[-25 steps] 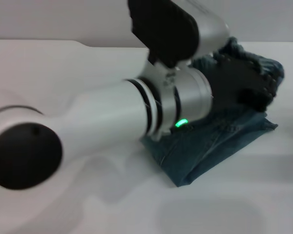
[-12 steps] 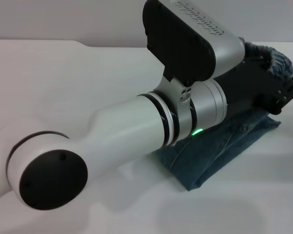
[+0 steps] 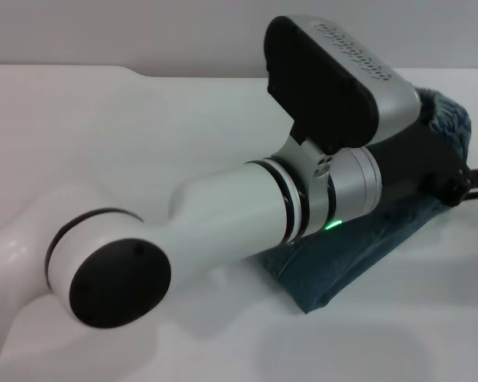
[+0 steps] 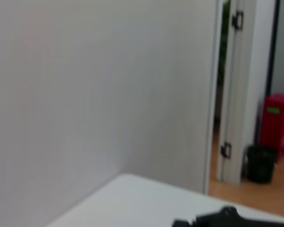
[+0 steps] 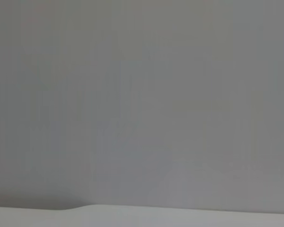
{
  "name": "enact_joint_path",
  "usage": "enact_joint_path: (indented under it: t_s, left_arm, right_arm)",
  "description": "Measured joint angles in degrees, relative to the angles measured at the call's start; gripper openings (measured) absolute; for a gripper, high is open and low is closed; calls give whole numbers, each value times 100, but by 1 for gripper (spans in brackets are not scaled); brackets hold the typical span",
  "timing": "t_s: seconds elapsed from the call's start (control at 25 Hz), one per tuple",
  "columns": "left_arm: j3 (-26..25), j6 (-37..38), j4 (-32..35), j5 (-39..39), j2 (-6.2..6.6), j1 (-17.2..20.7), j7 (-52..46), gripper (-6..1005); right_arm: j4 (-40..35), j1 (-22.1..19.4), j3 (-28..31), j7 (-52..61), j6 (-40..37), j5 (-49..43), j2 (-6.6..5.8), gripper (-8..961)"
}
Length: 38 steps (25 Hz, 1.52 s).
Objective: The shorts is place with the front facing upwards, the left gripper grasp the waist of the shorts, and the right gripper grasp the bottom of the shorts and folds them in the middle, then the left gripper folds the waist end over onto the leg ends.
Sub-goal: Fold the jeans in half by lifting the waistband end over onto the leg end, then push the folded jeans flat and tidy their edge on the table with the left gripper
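The denim shorts lie already folded in the middle at the far right of the white table. The left gripper is opening, lifted clear of them.

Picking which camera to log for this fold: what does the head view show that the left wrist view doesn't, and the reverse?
Only the head view shows the shorts, lying folded, and the left arm reaching across them, with the left end effector near the picture's right edge. Only the left wrist view shows a doorway, a red bin and a black bin. Both show the white table.
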Motion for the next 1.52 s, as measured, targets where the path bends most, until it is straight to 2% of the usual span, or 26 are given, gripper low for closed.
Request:
enact_joint_path:
  t_s: [0.2,0.36,0.6,0.96,1.0,1.04,1.12,1.24,1.52]
  left_arm:
    - [-32,-41,190,185,-6,-124,151,764]
    - [-333,-842,293,130,-14,-445,72,849]
    - [-559,-1640,306,103,-18,-648,27,840]
    - [-616,-1587,212,236,4,-689,111,842]
    - [-604,-1341,153,412,12,-547,118,843]
    - [-612,-938,20,686,13,-211,119,843]
    - [-703,-772,-110,819,18,68,120,843]
    - [-898,-632,-293,862,45,437,160,844]
    - [-925,524,-428,862,52,1420,271,846]
  right_arm:
    - [0,-7,-67,4,19,0,6,-1]
    - [14,-1,-105,6,23,0,7,-1]
    - [14,3,-175,8,23,0,7,-1]
    - [-8,-69,-206,-13,148,0,14,-1]
    - [-32,-105,-195,-50,263,0,19,-1]
    - [-51,-150,-184,-73,392,0,20,-1]
    - [-70,-247,-177,-91,653,-47,23,-1]
    - [-65,-327,-213,-90,878,-230,25,-1]
    - [-123,-253,-382,-331,1193,-380,43,-1]
